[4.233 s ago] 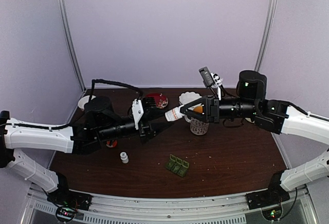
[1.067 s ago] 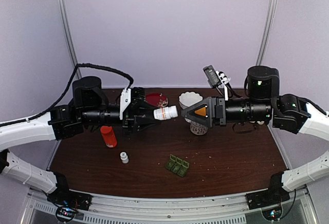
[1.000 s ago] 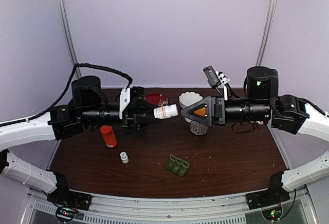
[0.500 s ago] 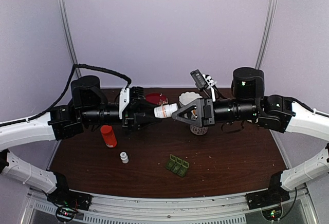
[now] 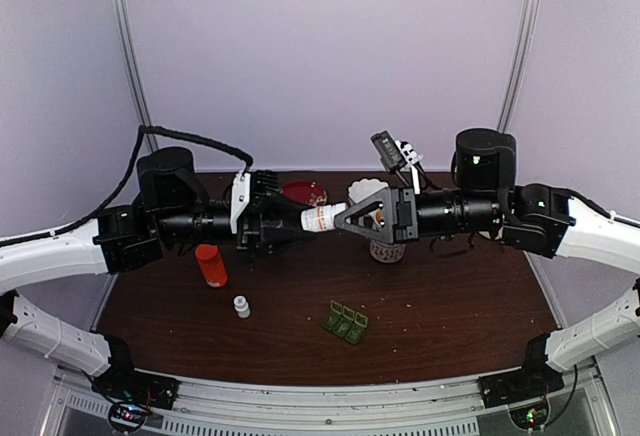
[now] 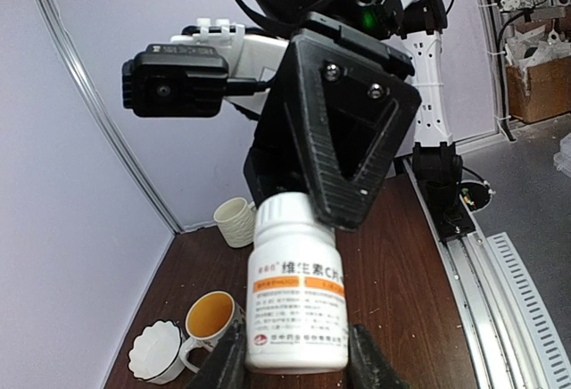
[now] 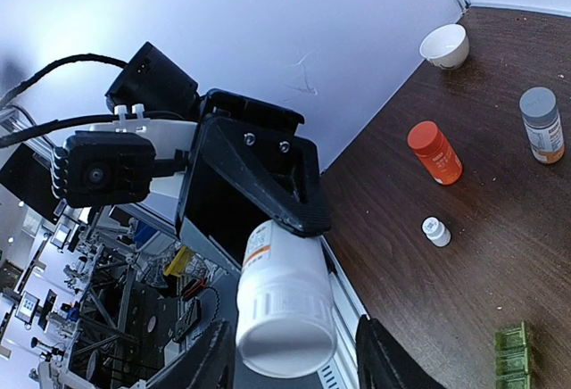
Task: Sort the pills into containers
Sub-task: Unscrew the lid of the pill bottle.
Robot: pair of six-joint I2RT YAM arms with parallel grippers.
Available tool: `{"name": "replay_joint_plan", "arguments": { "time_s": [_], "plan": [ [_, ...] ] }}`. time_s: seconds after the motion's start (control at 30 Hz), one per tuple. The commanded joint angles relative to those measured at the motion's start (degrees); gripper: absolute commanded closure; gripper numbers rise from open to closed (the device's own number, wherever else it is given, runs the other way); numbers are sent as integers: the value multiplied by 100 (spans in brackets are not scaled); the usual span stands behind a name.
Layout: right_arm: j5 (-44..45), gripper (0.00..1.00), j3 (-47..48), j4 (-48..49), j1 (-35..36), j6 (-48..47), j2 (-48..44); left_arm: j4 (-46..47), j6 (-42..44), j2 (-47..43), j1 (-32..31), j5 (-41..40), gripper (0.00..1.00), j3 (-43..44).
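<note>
L gripper: clamped on the white bottle, fingers on either side of the body near its base. Bottle is in mid-air, ctr of top view, lying sideways w/ cap pointing to frame right. Label w/ orange band shows in L wrist view.

R gripper: jaws apart, straddling the cap end of the same bottle. In R wrist view the cap sits between the two fingers. There's a visible gap on the right-hand side, and the left-hand finger is very close. Can't tell if it actually touches, edge is too tight to read.

Pill box: dark green, on the table, lower ctr of top view, below both grippers and well apart from them. Also at bottom right corner of R wrist view. Compartments are too small to see what's in them; pills can't be made out.

Other containers, top view:
- orange bottle, left of ctr.
- small white bottle, just below it.
- mug, under R gripper, orange inside.
- scalloped white bowl, behind mug.
- red dish, back ctr.

R wrist view only: plain white bowl upper right, grey-capped bottle right edge.
</note>
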Motion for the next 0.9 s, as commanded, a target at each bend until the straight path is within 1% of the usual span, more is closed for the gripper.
{"name": "replay_joint_plan", "arguments": {
  "time_s": [0.0, 0.13, 0.3, 0.37, 0.4, 0.47, 0.57, 0.7, 0.83, 0.87],
  "plan": [
    [96, 55, 189, 168, -14, -9, 4, 316, 80, -47, -51, 136, 95, -57],
    [59, 65, 220, 136, -14, -46, 11, 294, 97, -36, -51, 141, 95, -57],
    [-41, 84, 233, 98, -14, -155, 20, 280, 106, -40, -55, 94, 96, -62],
    [-134, 90, 259, 1, -18, -410, 8, 272, -17, -35, -58, 85, 96, -31],
    [-183, 91, 293, -81, -12, -657, -8, 246, -76, -20, -62, 147, 96, 11],
    [-207, 93, 275, -187, -14, -1494, -86, 257, -176, 30, -61, 438, 96, 56],
    [-339, 95, 156, -99, -14, -2751, -177, 545, -414, 113, -59, 837, 96, 40],
    [-835, 96, 75, 82, -14, -4869, -163, 671, -677, 207, -58, 992, 97, 72],
    [-835, 100, -148, 378, -8, -6660, -232, 608, -952, 223, -61, 1103, 97, 144],
    [-708, 100, -224, 478, -6, -7024, -259, 619, -1009, 224, -61, 1136, 97, 140]
  ]
}}
